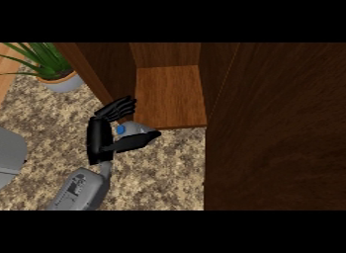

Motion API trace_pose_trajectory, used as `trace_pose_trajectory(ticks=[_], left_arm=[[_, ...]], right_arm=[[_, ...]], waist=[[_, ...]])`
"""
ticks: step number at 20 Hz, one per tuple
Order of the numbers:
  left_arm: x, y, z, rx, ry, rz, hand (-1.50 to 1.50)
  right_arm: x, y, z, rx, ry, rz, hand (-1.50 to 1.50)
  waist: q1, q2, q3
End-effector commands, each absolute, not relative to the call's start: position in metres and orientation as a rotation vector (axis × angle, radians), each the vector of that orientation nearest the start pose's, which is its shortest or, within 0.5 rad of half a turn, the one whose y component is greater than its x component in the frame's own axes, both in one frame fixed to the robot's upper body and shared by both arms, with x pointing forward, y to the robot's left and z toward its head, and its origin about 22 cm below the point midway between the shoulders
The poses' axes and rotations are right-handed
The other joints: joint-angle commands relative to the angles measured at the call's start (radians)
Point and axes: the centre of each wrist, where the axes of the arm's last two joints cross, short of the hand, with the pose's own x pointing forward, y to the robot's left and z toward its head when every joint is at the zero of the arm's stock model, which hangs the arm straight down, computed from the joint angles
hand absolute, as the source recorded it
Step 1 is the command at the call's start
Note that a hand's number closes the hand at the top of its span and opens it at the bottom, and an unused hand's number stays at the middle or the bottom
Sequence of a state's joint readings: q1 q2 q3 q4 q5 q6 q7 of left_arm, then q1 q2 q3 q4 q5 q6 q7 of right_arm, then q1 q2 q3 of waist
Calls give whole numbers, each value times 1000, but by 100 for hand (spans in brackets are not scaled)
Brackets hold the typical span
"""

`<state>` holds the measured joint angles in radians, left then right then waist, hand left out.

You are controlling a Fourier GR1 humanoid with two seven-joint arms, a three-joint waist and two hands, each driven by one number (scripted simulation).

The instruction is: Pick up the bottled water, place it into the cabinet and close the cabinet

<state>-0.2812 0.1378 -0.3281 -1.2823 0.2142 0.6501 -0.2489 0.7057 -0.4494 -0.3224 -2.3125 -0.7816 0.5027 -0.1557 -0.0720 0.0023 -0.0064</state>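
A: What does the bottled water (129,130) look like, and where is it?

B: A small grey-white body with a blue cap, lying on its side in the left hand (110,129), just near of the cabinet shelf's (170,94) front edge, above the speckled counter (161,168). The fingers curl over its far side and the thumb runs along its near side, so much of it is hidden.

A: What surrounds it?

B: The open cabinet compartment lies directly beyond. A dark cabinet door (281,128) fills the right of the view, its broad face showing beside the shelf. A potted plant (50,69) stands far left; a grey rounded object (2,158) sits at the left edge
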Motion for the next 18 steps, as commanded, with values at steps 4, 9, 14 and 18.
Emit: trace_pose_trajectory(ticks=[4,9,14,18], left_arm=[[299,89,34,-141,-1892,48,-150],[275,73,12,-212,-1875,97,-150],[244,79,16,-289,-1852,124,-150],[217,90,3,-388,-1811,69,150]], right_arm=[[70,-342,150,286,-1915,177,-150],[67,-332,162,290,-1904,170,-150],[57,-325,163,248,-1903,165,-150],[68,-323,169,285,-1896,216,150]], waist=[[48,-2,5],[50,-1,5],[60,-6,5],[72,-5,5]])
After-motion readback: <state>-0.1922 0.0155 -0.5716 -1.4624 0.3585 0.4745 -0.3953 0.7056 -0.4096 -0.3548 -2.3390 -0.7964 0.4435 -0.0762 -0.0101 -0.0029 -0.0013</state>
